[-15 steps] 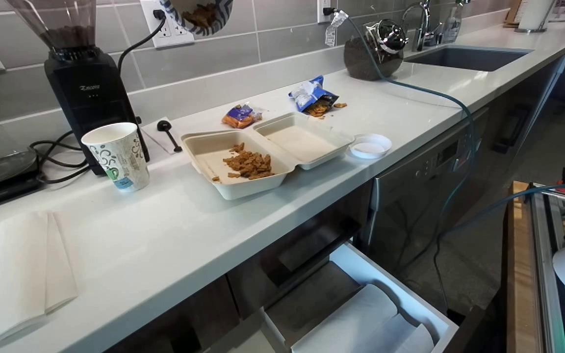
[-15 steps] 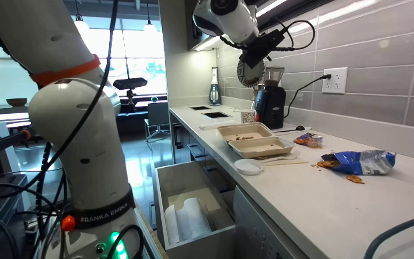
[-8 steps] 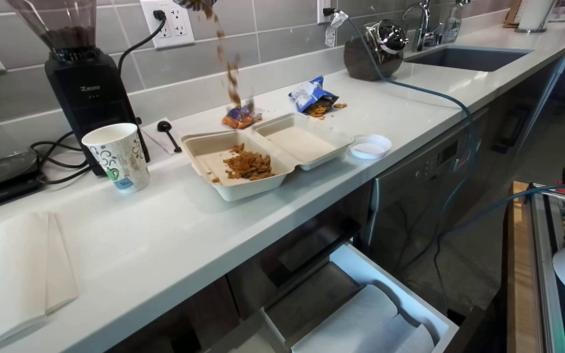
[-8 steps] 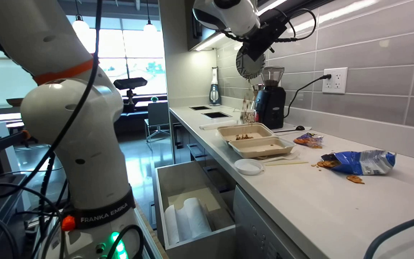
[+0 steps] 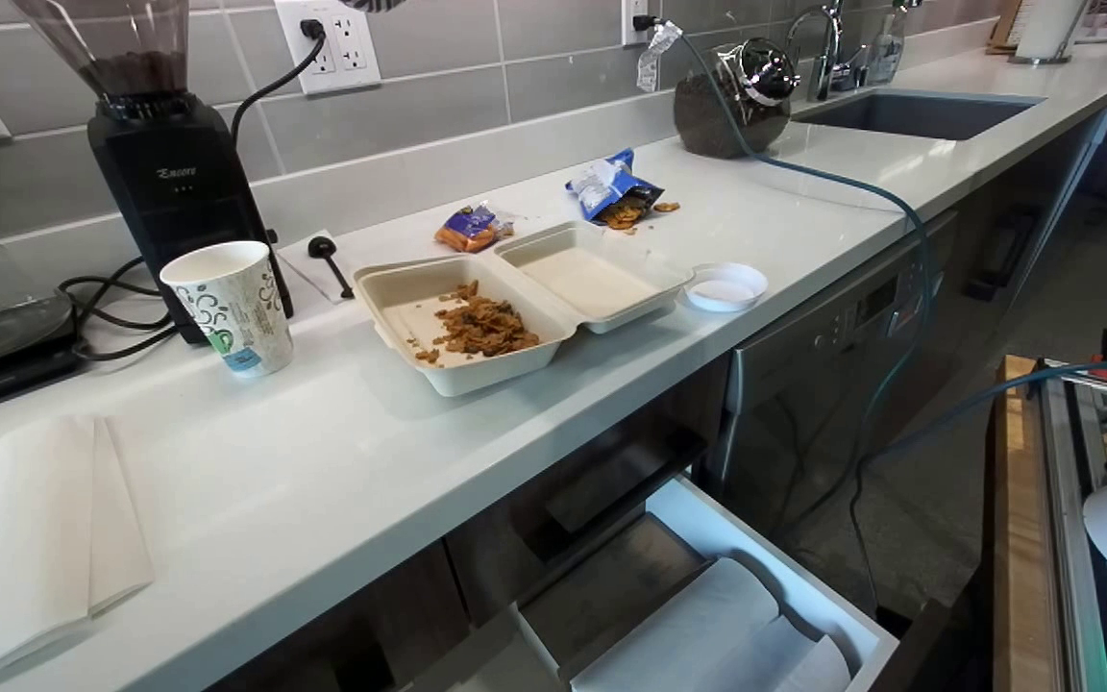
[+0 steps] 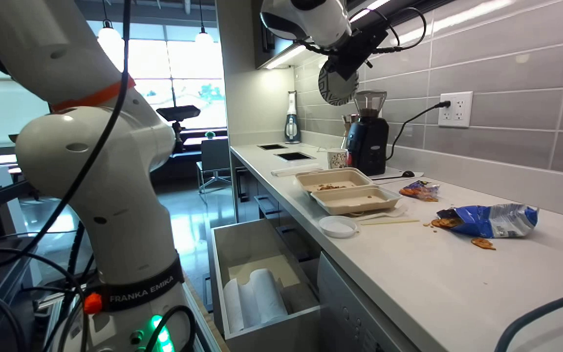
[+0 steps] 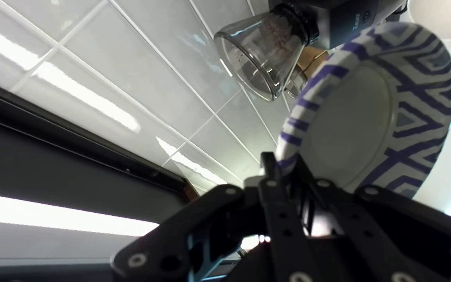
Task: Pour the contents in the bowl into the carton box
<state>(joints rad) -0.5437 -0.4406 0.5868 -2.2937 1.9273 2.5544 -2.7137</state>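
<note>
kitchen wall [image 5: 438, 106]: grey tile, runs along wall edge of tabletop [image 5: 275, 481]
carton box [image 5: 546, 293]: lid laid back, 2 halves side by side, btwn wall edge & front edge, closer to front edge; white disc [image 5: 726, 286] nr it, toward front edge
contents [image 5: 484, 325]: heap in the half toward the grinder [image 5: 174, 183], more to hinge side; few crumbs apart from heap, same half
bowl [image 6: 336, 92]: held in air well above tabletop, tipped steeply on its side; can't tell if exactly over box. Face seen in wrist view looks bare, no pcs visible
fingers [image 7: 270, 172]: narrow, pinching bowl by rim
pour: judged at tail end, most pcs prob. in box
tilt: keep steep for a beat, lip aimed at heap half, then 1 or 2 small shakes for stuck crumbs, no big swings
height: go lower for last bits; high drop likely scatters onto tabletop
rim grip: one pinch spot, so bowl may pivot or flex if jerked; wrist moves slow
exit: mouth up before leaving box, so no strays by small packet [image 5: 472, 228] toward wall edge; mind grinder & paper cup [image 5: 236, 308]
</note>
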